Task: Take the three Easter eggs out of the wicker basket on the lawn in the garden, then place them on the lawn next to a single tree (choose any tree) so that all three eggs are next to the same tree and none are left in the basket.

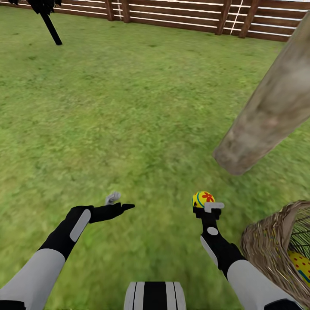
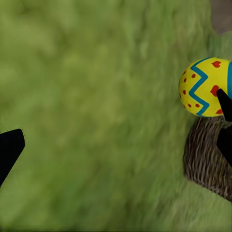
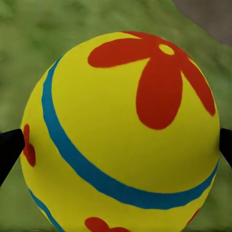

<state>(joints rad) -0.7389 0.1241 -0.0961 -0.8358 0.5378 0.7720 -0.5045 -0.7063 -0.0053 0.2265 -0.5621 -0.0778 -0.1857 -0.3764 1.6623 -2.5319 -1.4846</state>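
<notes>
Right gripper [image 1: 206, 206]: closed on one Easter egg [image 1: 203, 199], held above the lawn [image 1: 129, 107]; in the head view the egg sits at the tip of the arm, yellow with a red flower and a blue band; in the right wrist view the same egg [image 3: 121, 130] lies between the two black fingertips [image 3: 9, 150], one at each side, touching it; red flower petals uppermost, blue band curving below.

Left gripper [image 1: 118, 202]: empty, jaws spread wide; in the head view it hangs over bare grass, well apart from the held egg and level with it; in the left wrist view one black fingertip [image 2: 9, 147] shows at an edge with grass beyond.

Held egg, left wrist view [image 2: 205, 87]: yellow, blue zigzag, red dots and a heart; seen past the left gripper, with the right gripper's dark fingers against it and the wicker basket [image 2: 208, 154] behind it.

Wicker basket [image 1: 267, 245]: on the lawn beside the right forearm, near the view's edge; a second egg [image 1: 301, 265] partly visible inside it, yellow with red dots; whether a third lies within cannot be told.

Tree [image 1: 271, 107]: pale grey-brown trunk, foot on the grass ahead of the held egg, near but apart.

Fence [image 1: 181, 15]: brown slats along the far edge of the lawn; small black conifer [image 1: 45, 13] before it.
</notes>
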